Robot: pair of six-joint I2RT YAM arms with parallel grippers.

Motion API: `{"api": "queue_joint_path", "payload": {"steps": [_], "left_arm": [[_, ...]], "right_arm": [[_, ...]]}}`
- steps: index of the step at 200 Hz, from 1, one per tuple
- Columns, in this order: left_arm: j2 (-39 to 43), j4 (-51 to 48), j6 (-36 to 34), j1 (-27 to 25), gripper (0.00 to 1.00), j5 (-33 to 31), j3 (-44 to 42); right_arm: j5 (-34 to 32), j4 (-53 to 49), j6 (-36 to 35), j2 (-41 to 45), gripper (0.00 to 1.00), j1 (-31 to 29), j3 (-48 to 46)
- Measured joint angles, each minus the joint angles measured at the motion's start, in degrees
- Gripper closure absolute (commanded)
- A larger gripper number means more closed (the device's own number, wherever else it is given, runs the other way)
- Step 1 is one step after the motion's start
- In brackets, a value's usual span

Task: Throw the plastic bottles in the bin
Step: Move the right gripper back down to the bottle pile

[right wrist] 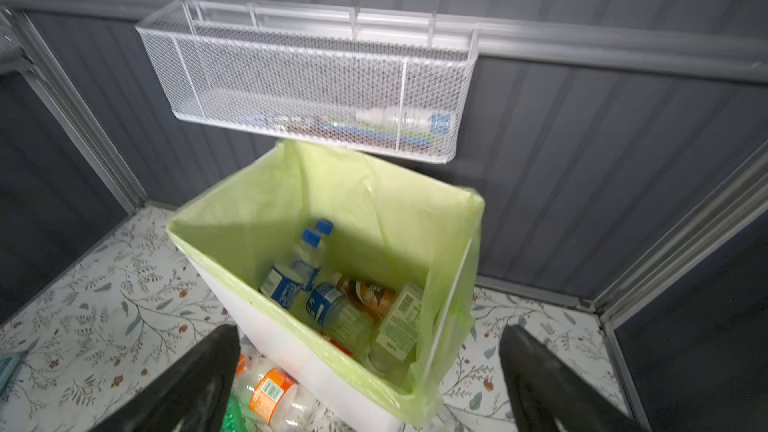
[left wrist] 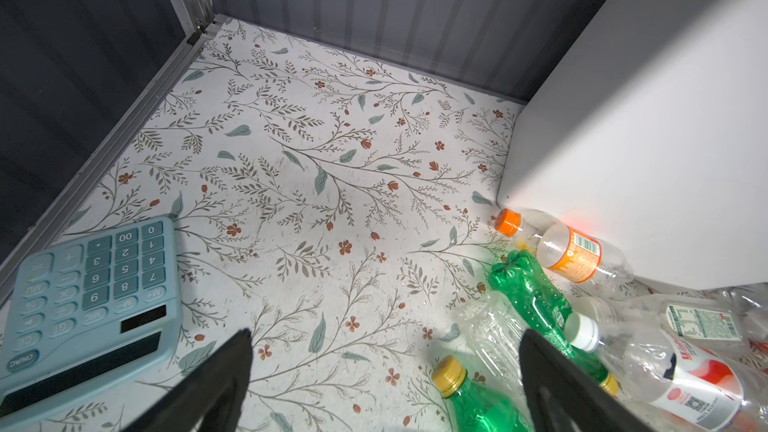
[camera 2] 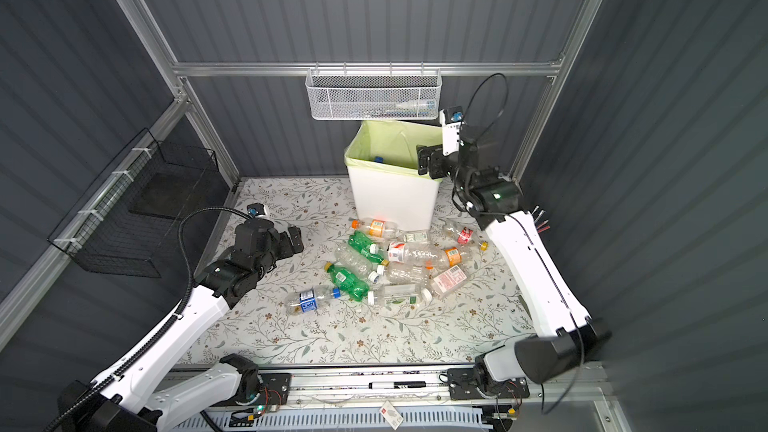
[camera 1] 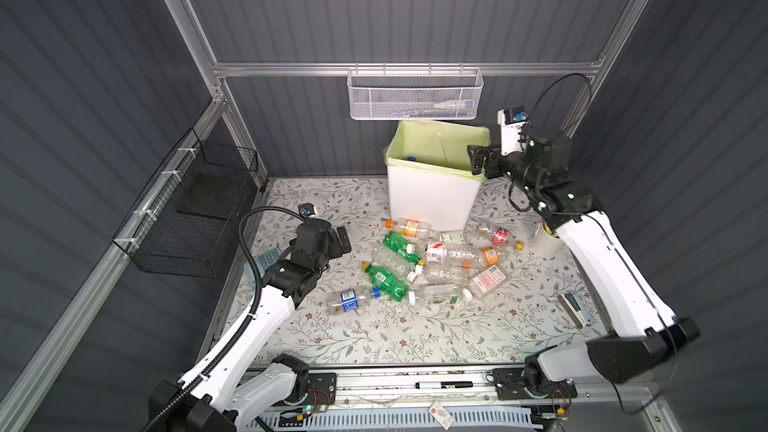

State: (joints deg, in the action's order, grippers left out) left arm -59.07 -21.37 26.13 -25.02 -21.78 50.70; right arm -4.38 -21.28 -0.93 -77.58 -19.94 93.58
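Floral mat (camera 1: 374, 338): bottles (camera 1: 436, 259) heaped; R pincer (camera 1: 478, 158) spread at bin (camera 1: 432, 197), seemingly empty.

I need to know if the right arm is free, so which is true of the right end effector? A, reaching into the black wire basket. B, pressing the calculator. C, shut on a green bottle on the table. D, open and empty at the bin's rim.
D: the right end effector hangs at the rim of the bin, jaws wide apart with nothing between them.

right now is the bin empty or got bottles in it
Partly full: several plastic bottles lie at the bottom of the bin, well below its rim.
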Motion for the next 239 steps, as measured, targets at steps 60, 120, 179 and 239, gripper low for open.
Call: {"api": "queue_joint_path", "payload": {"steps": [60,120,179,239], "left_arm": [[-0.02,0.96,0.17,0.0,0.0,0.02,-1.07],[-0.83,1.27,0.59,0.0,0.0,0.68,-1.31],[-0.83,1.27,0.7,0.0,0.0,0.85,-1.31],[-0.83,1.27,0.7,0.0,0.0,0.83,-1.31]], "right_arm": [[-0.07,-1.92,-7.26,11.3,0.01,-11.76,-25.92],[3.26,-10.86,-9.44,12.33,0.01,-23.39,-35.95],[4.44,-15.54,-11.74,1.14,0.06,-27.93,-37.0],[3.98,-17.59,-13.84,-7.76,0.12,-29.46,-35.67]]}}
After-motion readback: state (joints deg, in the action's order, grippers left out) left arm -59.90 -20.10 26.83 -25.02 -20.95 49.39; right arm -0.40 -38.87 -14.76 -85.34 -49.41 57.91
